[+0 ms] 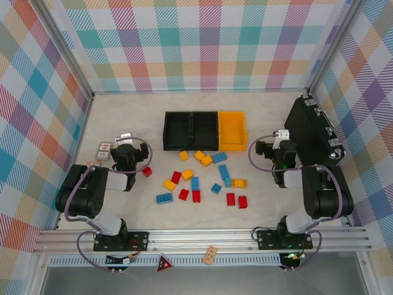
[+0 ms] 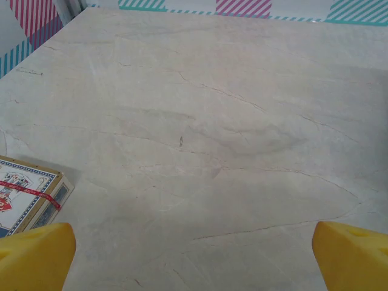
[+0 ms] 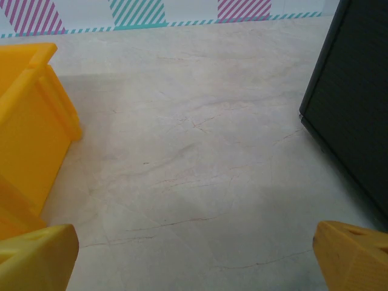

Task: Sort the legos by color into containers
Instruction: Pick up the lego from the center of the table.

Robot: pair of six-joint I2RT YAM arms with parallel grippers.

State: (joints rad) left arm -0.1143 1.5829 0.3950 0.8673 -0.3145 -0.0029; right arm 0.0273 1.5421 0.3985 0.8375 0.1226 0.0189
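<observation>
Red, yellow and blue legos [image 1: 195, 183] lie scattered on the table's middle, in front of the containers. One red lego [image 1: 147, 171] sits apart at the left, next to my left arm. The containers stand in a row at the back: two black bins [image 1: 178, 131] [image 1: 206, 131] and a yellow-orange bin [image 1: 233, 130] [image 3: 30, 121], all looking bare inside. My left gripper [image 1: 127, 147] [image 2: 194, 260] is open over bare table, left of the legos. My right gripper [image 1: 277, 146] [image 3: 194, 260] is open too, over bare table right of the yellow-orange bin.
A large black hard case [image 1: 313, 132] [image 3: 357, 103] stands at the right, close to my right gripper. A pack of printed cards [image 1: 105, 150] [image 2: 27, 197] lies just left of my left gripper. Checked walls enclose the table on three sides.
</observation>
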